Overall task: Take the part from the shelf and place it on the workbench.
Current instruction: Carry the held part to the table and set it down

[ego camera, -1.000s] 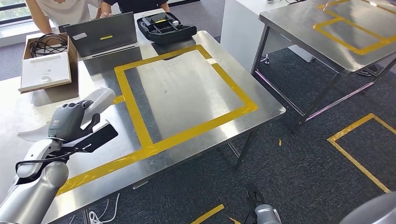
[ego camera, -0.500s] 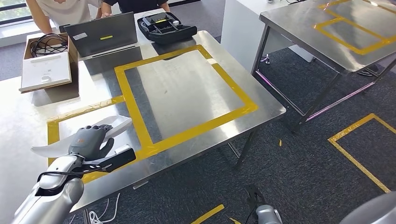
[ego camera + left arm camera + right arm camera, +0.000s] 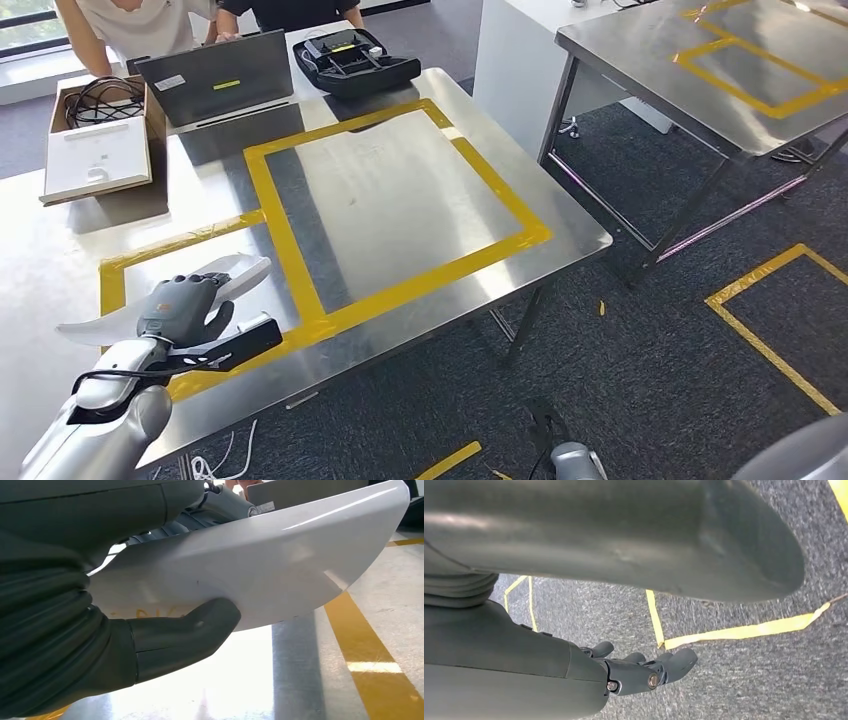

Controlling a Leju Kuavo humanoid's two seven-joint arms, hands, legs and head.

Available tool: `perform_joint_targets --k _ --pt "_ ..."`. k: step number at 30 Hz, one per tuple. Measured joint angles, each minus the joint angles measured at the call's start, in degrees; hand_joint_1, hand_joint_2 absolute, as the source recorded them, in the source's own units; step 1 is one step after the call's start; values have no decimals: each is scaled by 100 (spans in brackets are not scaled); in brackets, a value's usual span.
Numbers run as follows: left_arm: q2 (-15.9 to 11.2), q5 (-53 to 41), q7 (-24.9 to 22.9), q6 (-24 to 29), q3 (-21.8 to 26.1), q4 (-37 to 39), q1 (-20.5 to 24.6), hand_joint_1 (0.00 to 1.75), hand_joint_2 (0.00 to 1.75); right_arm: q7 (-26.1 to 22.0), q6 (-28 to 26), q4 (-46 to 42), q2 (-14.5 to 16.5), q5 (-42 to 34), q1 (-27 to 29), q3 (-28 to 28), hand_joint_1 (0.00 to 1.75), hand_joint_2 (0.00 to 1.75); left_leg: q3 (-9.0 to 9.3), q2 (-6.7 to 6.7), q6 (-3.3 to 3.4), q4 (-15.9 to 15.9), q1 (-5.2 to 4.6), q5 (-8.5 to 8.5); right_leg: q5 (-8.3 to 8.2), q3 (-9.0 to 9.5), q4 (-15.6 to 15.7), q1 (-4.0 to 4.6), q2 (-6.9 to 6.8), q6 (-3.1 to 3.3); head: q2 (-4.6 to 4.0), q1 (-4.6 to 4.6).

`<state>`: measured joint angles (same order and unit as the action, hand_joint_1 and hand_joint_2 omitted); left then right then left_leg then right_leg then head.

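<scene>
While the left hand [image 3: 185,305] grips the white part [image 3: 160,300] over the workbench [image 3: 400,200] at its 7 o'clock corner, the thumb [image 3: 185,635] presses beneath and darker fingers [image 3: 165,527] wrap above. Right hand [image 3: 644,672] hangs over carpet, fingers curled, holding nothing.

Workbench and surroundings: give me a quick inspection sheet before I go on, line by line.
Surface: steel workbench marked with yellow tape outlines, one large, one smaller at the robot's left.
Job's things: white curved part, held over the smaller outline; contact with the bench cannot be told.
Clutter: laptop, black case, cardboard box at the far edge.
Hands: left hand grips the part; right hand hangs over the carpet, fingers curled, holding nothing.
Cables: black coil in the box; white cable on the floor under the bench.
Surroundings: second steel table, yellow floor tape, people standing behind the laptop.
</scene>
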<state>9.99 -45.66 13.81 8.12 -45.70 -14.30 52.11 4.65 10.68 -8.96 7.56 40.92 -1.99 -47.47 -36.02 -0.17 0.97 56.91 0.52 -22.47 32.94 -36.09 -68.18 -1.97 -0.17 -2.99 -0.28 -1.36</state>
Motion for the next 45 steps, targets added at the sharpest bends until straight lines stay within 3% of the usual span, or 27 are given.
perform_joint_targets --k 1,3,6,8,11,12,13,14,15,16,18,19,22,38,42,45 --pt "-13 0 0 0 0 1 3 175 175 1 3 2 -2 5 0 0 0 0 -18 7 -56 73 20 -40 -195 133 335 -23 -26 -43 0 -5" --pt "-39 0 1 -1 0 0 9 175 175 1 11 4 5 6 -6 0 0 0 -71 18 -167 225 26 -124 -400 285 763 -46 -50 -19 0 -27" --pt "-75 -1 -11 -1 0 -1 12 175 175 8 24 4 11 16 -4 0 0 0 -94 40 -241 257 10 -157 -401 235 738 -38 -12 165 0 -44" --pt "-112 -7 -33 -4 0 1 12 175 175 16 30 4 11 45 -2 0 0 0 -165 47 -276 427 26 -291 -418 239 731 -34 20 246 0 -39" --pt "-171 -26 -45 -8 0 5 5 175 175 26 32 4 10 73 -1 0 0 0 -612 42 -294 1424 22 -827 -437 244 752 -7 67 313 0 -33" --pt "-184 -37 -45 -9 0 10 -4 175 175 23 32 4 10 74 -1 0 0 0 -767 41 -278 1752 16 -947 -436 244 755 11 85 325 0 -34" --pt "-197 -51 -45 -11 0 14 -12 175 175 19 31 4 9 73 -1 0 0 0 -846 38 -245 1909 4 -964 -431 248 756 32 107 335 0 -33" --pt "-207 -63 -48 -14 0 17 -16 175 175 14 31 4 8 73 -1 0 0 0 -827 30 -195 1858 -15 -877 -425 255 756 57 132 345 0 -34" --pt "-217 -75 -49 -15 0 17 -15 175 175 9 31 4 8 72 -2 0 0 0 -700 15 -124 1585 -46 -699 -417 269 759 85 155 356 0 -33" --pt "-227 -85 -50 -16 0 17 -8 175 175 6 31 4 12 69 -3 0 0 0 -510 -13 -28 1184 -93 -489 -410 284 766 98 171 367 0 -33" --pt "-237 -95 -55 -20 0 16 11 175 175 -2 25 4 41 63 -13 -1 0 0 -165 -46 134 500 -184 -231 -396 301 780 121 195 367 0 -37" --pt "-236 -97 -57 -22 0 16 18 175 175 -7 19 3 47 58 -15 -2 0 0 -79 -51 116 325 -208 -185 -388 298 778 125 201 366 0 -39" --pt "-229 -143 -92 -33 -2 17 16 175 175 -15 4 3 45 19 -12 -4 0 0 -45 -48 -103 230 -211 -172 -377 286 772 119 202 362 0 -42" --pt "-313 -535 -514 4 -8 54 -1 175 175 -99 -34 4 49 -14 -26 -22 0 0 -56 -70 -5 232 -224 -167 -423 326 859 105 170 264 0 -35" --pt "-395 -651 -613 47 -13 89 -12 0 175 -97 -33 3 48 -14 -24 -46 0 0 -56 -70 0 232 -223 -162 -426 326 859 107 170 261 0 -34" --pt "-447 -737 -588 135 -13 102 -16 0 175 -109 -26 4 48 -19 -21 -81 0 0 -55 -70 0 232 -222 -161 -426 326 859 108 169 261 0 -34"
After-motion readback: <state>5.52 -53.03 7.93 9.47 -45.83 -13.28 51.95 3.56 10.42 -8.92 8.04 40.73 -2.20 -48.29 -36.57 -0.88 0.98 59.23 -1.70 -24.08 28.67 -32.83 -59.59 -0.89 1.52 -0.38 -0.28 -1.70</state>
